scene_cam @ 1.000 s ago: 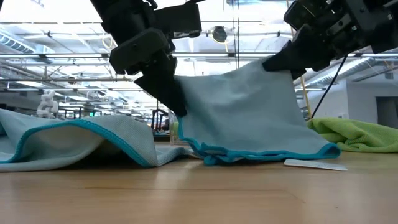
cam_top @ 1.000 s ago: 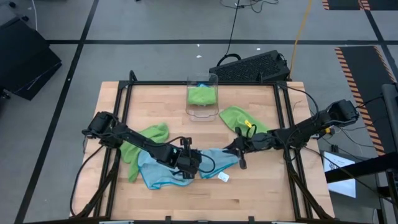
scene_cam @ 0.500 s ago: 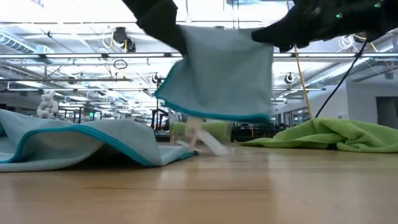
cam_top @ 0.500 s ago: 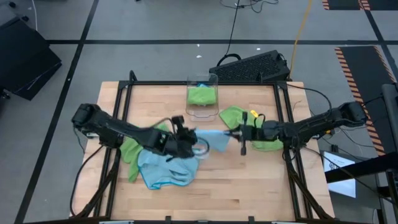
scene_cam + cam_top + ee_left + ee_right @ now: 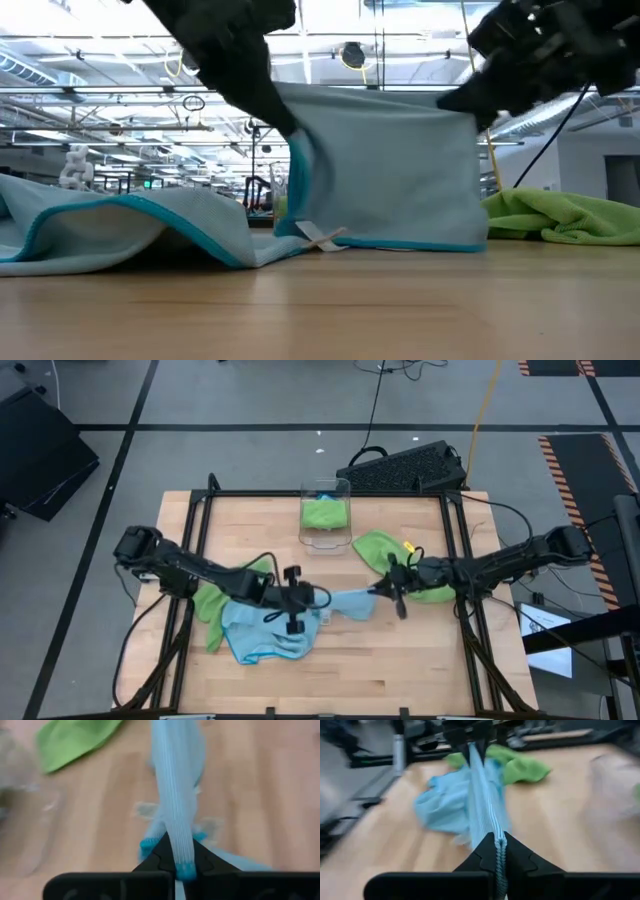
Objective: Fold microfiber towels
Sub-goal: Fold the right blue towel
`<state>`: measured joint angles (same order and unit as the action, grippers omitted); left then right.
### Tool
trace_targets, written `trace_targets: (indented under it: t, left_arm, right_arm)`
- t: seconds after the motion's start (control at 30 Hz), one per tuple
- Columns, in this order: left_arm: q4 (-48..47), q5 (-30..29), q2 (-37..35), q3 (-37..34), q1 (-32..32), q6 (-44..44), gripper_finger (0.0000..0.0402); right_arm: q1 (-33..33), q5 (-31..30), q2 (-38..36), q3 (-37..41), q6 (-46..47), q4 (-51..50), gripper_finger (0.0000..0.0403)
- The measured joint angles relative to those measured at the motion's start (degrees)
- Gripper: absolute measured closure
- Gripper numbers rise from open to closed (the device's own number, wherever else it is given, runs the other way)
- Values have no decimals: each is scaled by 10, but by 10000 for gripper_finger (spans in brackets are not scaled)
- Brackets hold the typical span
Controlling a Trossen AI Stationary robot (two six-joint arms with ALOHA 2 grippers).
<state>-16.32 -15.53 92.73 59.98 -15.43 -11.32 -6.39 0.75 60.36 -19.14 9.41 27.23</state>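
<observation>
Both wrist views are smeared, so little beyond the stretched cloth reads clearly in them, and in the low view the arms are cut off at the top edge, showing only dark shapes above the cloth. The left gripper (image 5: 296,603) and the right gripper (image 5: 392,588) each have their fingers clenched on an upper corner of one light blue towel (image 5: 385,170), which hangs taut between them over the middle of the counter (image 5: 400,660), its lower hem at or just above the wood; whether it touches cannot be told. A small white tag (image 5: 322,237) dangles at the lower corner under the left gripper; any print on it is too small to read. From above, the held towel shows only as a narrow pale strip between the two grippers, partly covered by the left arm. A second light blue towel (image 5: 262,638) lies crumpled on the counter beneath the left arm, beside a lime green towel (image 5: 213,600) that the same arm crosses and partly hides. Another lime green towel (image 5: 380,547) lies bunched under the right arm, its middle part covered by the gripper and wrist. At the back edge stands a clear plastic bin (image 5: 326,518) holding more green cloth; how many pieces lie inside cannot be made out. Behind the counter a dark keyboard-like object (image 5: 405,467) lies on the floor, and a cable runs away from it. No writing can be read anywhere.
</observation>
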Motion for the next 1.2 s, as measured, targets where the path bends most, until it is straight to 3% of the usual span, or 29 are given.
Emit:
trace_targets:
  t: [0.1,0.2,0.37,0.53,0.6,0.67,0.77,0.9,1.2]
  left_arm:
    - [80,19,0,-26,-19,16,386]
    - [114,11,0,-32,-26,47,393]
    - [130,-101,-5,-22,-7,101,390]
    - [146,-222,-5,-22,45,119,393]
    - [150,-201,-5,-22,61,117,396]
    - [145,-145,-4,-22,63,102,394]
    - [127,-70,3,-22,43,74,393]
    - [118,-18,28,-22,3,46,396]
    - [253,21,122,-22,-63,-3,395]
  right_arm:
    - [-17,29,2,13,31,14,396]
    - [-24,16,2,16,22,59,395]
    - [-4,-54,2,16,-65,155,395]
    - [49,-67,2,10,-128,192,397]
    - [64,-60,2,10,-127,187,397]
    - [68,-30,2,9,-112,157,397]
    - [59,12,2,9,-79,89,397]
    - [25,43,9,11,-36,14,397]
    - [-68,68,94,40,83,98,394]
